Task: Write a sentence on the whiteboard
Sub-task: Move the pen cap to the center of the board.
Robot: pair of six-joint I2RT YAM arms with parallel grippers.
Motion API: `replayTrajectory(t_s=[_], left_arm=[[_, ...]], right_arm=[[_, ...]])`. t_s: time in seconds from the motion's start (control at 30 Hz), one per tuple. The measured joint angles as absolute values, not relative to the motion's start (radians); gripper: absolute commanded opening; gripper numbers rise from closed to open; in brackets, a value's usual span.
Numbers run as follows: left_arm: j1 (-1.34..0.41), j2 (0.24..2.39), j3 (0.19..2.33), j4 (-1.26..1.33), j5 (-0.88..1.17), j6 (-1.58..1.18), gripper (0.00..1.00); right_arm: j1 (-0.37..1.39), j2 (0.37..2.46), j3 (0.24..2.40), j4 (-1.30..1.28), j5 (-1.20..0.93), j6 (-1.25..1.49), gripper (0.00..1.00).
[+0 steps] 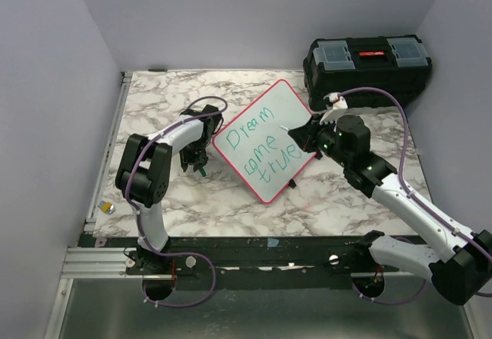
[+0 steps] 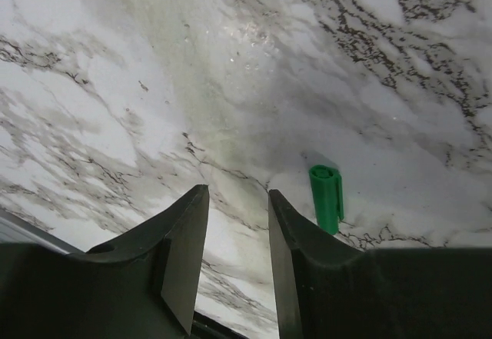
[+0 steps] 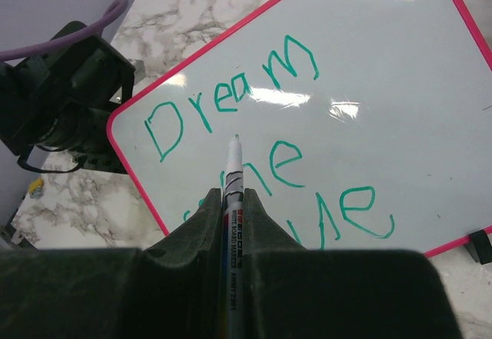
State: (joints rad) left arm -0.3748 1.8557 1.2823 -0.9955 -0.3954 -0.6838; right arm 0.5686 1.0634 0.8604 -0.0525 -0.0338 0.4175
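The whiteboard (image 1: pixel 265 139) (image 3: pixel 400 70), white with a pink rim, lies turned cornerwise on the marble table. The sentence (image 1: pixel 264 145) (image 3: pixel 280 151) reads "Dream come true" in green letters. My right gripper (image 1: pixel 305 134) (image 3: pixel 233 199) is shut on a white marker (image 3: pixel 234 166), whose bare tip hangs just over the board below "Dream". My left gripper (image 1: pixel 198 159) (image 2: pixel 238 194) is off the board's left corner, pointing down at the table, open with nothing between its fingers. A green marker cap (image 2: pixel 327 197) (image 1: pixel 201 171) lies on the marble just outside its right finger.
A black toolbox (image 1: pixel 367 66) stands at the back right, behind the right arm. A small yellow object (image 1: pixel 108 207) sits at the table's left edge. Grey walls close off the left, back and right. The left arm (image 3: pixel 65 97) shows beside the board's left corner.
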Motion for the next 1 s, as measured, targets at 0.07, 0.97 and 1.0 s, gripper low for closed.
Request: replayTrajectory(t_s=[0.07, 0.97, 1.0], left_arm=[[-0.376, 1.888, 1.327, -1.016, -0.395, -0.680, 0.47], [-0.403, 1.771, 1.150, -0.676, -0.086, -0.767, 0.58], [-0.403, 1.771, 1.134, -0.641, -0.065, -0.772, 0.58]], right_arm=[[0.569, 1.040, 0.856, -0.049, -0.034, 0.419, 0.01], [0.570, 0.953, 0.842, -0.048, -0.033, 0.418, 0.01], [0.570, 0.953, 0.842, -0.048, -0.033, 0.418, 0.01]])
